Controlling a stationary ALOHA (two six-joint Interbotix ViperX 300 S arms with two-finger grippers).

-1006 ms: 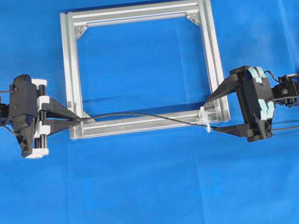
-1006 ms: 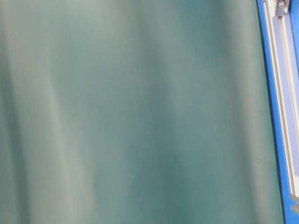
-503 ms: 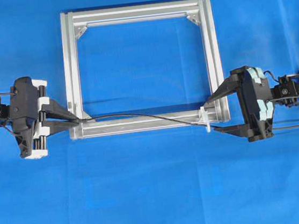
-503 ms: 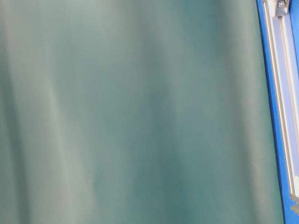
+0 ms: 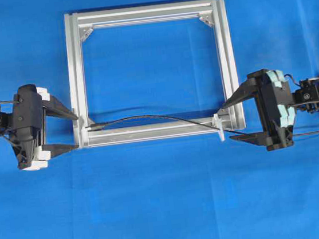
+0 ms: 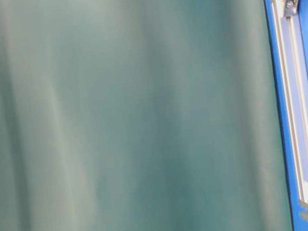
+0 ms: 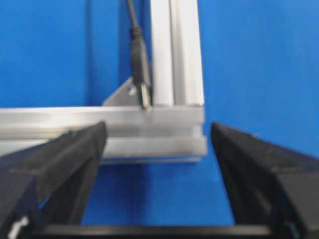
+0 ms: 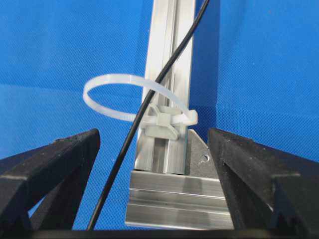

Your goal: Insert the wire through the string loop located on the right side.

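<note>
Wire (image 5: 148, 119) runs through the string loop (image 8: 130, 102) between both arms' parted, empty jaws.

Silver aluminium frame (image 5: 225, 60) flat on blue cloth (image 5: 170, 210).

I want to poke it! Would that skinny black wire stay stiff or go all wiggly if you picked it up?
Probably wiggly: the wire is very thin and already sags in a curve along the frame. It looks light too. Its plug tip seems stiffer, so that end should stay straight.
</note>
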